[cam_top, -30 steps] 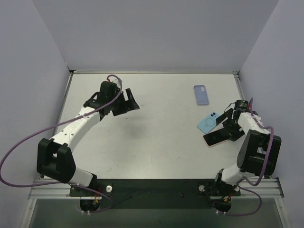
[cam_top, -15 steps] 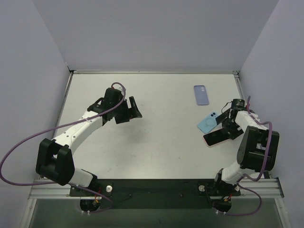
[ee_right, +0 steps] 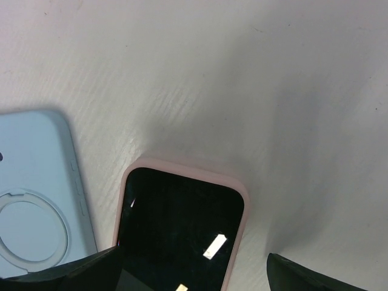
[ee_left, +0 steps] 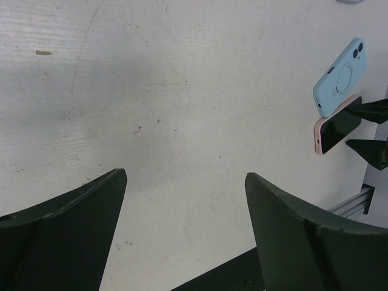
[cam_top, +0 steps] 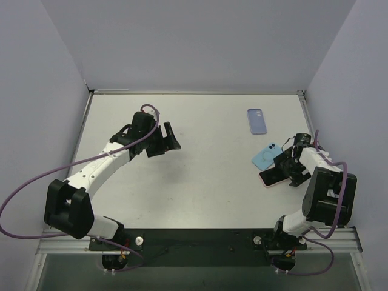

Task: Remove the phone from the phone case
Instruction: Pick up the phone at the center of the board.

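The phone [ee_right: 179, 233], black screen up, lies flat on the white table inside a pink phone case [ee_right: 182, 165]. In the top view it [cam_top: 272, 177] sits at the right side of the table. My right gripper [ee_right: 194, 276] is open and low over the phone's near end. Its left finger [ee_right: 66, 273] overlaps the case's left edge, while the right finger [ee_right: 324, 280] stands clear of the case. My left gripper [cam_top: 168, 140] hovers open over bare table at centre left, far from the phone [ee_left: 337, 128], with nothing between its fingers.
A light blue case with a ring on its back [cam_top: 264, 156] lies touching the pink case's far-left side. A purple phone [cam_top: 257, 121] lies further back. Grey walls close in the table on three sides.
My left gripper has shifted slightly toward the near edge. My right gripper has slid toward the near edge along the pink-cased phone and stays open.
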`<state>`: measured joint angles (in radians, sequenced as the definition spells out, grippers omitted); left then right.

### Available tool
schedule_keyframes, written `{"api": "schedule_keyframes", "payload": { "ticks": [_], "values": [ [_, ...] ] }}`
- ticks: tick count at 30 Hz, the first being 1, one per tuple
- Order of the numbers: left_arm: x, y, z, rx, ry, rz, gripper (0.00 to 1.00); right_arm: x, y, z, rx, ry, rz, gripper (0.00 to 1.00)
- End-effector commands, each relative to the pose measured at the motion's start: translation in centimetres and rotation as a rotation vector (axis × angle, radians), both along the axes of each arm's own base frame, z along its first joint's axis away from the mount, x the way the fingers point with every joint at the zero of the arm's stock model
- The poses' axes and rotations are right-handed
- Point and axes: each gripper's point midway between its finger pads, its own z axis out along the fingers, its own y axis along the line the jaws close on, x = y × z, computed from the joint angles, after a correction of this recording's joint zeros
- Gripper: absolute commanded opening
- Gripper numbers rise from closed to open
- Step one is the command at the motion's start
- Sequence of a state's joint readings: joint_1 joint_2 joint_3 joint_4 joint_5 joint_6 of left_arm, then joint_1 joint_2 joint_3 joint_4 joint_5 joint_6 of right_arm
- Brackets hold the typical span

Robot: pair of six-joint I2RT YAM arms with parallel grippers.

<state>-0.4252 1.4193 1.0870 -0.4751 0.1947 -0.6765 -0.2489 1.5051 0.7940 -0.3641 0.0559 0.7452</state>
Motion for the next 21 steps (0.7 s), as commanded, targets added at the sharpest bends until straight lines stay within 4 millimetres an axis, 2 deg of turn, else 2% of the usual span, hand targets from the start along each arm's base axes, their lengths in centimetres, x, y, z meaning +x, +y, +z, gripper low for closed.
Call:
{"api": "schedule_keyframes", "payload": {
  "ticks": [1,9,17,20,21],
  "values": [
    [0.4,-0.3,3.1,-0.039,-0.080,-0.001,0.90,-1.9,1.1,-0.8,0.034,0.073,-0.006,0.93],
    [0.4,-0.3,3.2,-0.038,-0.086,-0.002,0.90,0.2,3.9,-1.5,0.076,0.062,0.058,0.95],
    [-0.3,0.2,2.1,-0.015,-0.062,-0.007,0.90,-1.5,4.1,-3.1,0.028,0.145,0.081,0.94],
    [-0.2,0.1,2.2,-0.018,-0.064,-0.009,0.90,-1.6,4.0,-2.9,0.025,0.123,0.080,0.84],
    [-0.2,0.1,2.1,-0.018,-0.061,-0.010,0.90,-1.5,4.0,-2.8,0.026,0.111,0.082,0.68]
  ]
}}
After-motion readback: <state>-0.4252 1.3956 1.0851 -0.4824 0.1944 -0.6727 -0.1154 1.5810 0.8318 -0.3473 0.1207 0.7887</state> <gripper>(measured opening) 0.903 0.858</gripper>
